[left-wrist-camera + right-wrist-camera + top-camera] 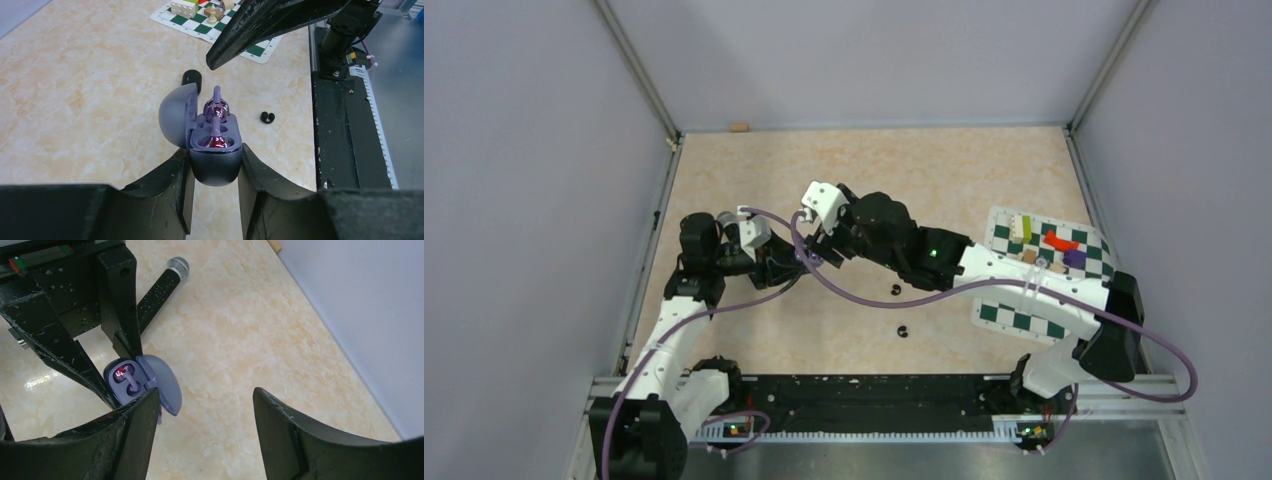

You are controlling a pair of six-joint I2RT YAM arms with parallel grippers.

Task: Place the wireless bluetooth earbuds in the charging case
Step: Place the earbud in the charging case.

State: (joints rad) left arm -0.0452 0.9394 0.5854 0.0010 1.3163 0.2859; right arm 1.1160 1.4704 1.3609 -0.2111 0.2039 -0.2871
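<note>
**Reviewer:** State of the grippers at this check?

**Operator:** My left gripper (pixel 215 152) was clamped on the charging case (pixel 215 170), with one finger against each side of its base. The lid (pixel 172 117) was swung open. The case was held in the air, well above the table (pixel 75 100). My right gripper (pixel 206 395) had its jaws wide apart with nothing between them, and it was poised just beside and above the open case.

**Reviewer:** And the earbuds?

**Operator:** Both pale purple earbuds (pixel 216 106) sat in the case's two wells, stems up, and a red light glowed at the nearer well. I could not confirm from either wrist view that each was pressed fully home. The two black earbuds (pixel 895 290) lay loose on the table, apart from each other and clear of the case.

**Reviewer:** Progress, in your judgement?

**Operator:** Roughly half. The purple pair looked placed, but the lid was not yet shut. The black pair was untouched, and I saw a black case-like object on the table beyond the purple case — and the checkered mat (pixel 1004 312) at the right, with small blocks on it. What I judged outstanding was a check of the seating, closing the lid, and the black pair.
</note>
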